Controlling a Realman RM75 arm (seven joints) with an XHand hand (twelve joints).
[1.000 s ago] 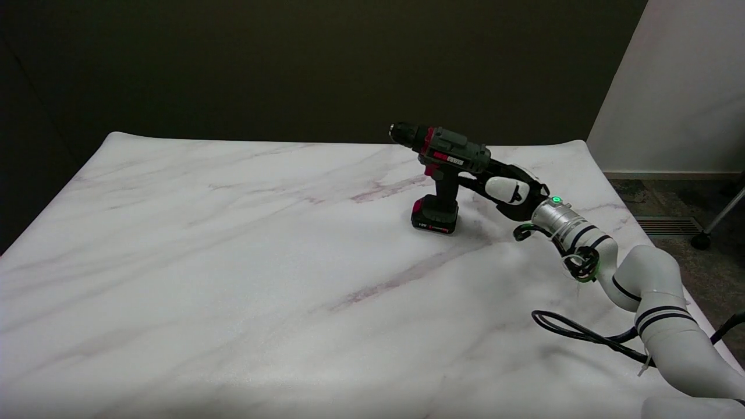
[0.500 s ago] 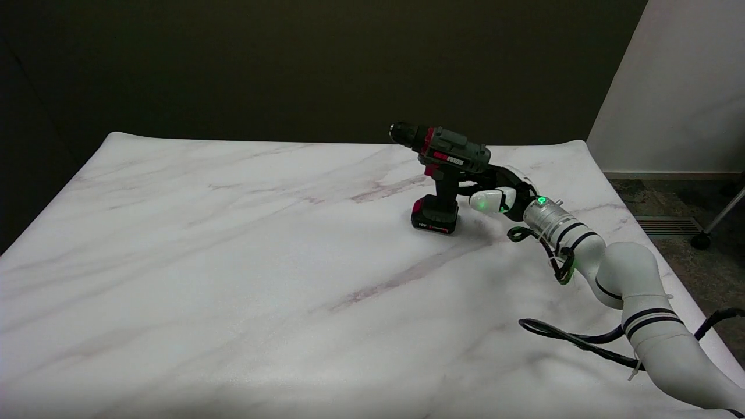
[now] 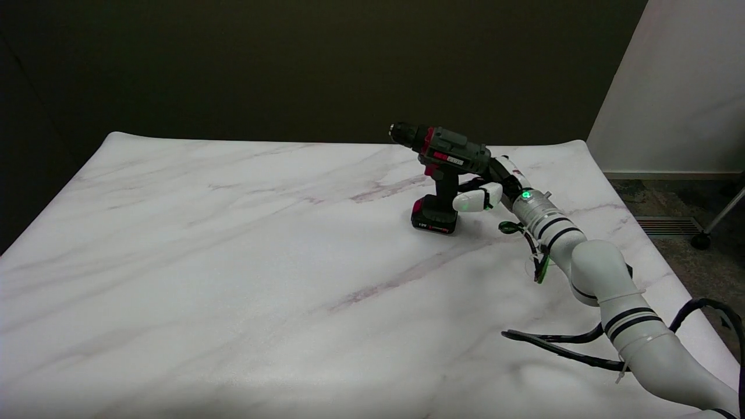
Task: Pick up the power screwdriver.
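One task thing: a screwdriver standing upright on its battery base, right of centre toward the back of the desk.
Desk: white marble-patterned desk carrying the screwdriver; a black cable lies near the arm.
Arm: right arm reaches in from the lower right, stretched low across the desk toward the tool's grip.
Hand: right hand sits just behind the handle, under the rear of the tool's body.
Fingers: fingers reach toward the handle; whether they grip it I cannot tell.
Progress: approach still under way; a firm grasp and the lift seem left, since the base rests on the desk.
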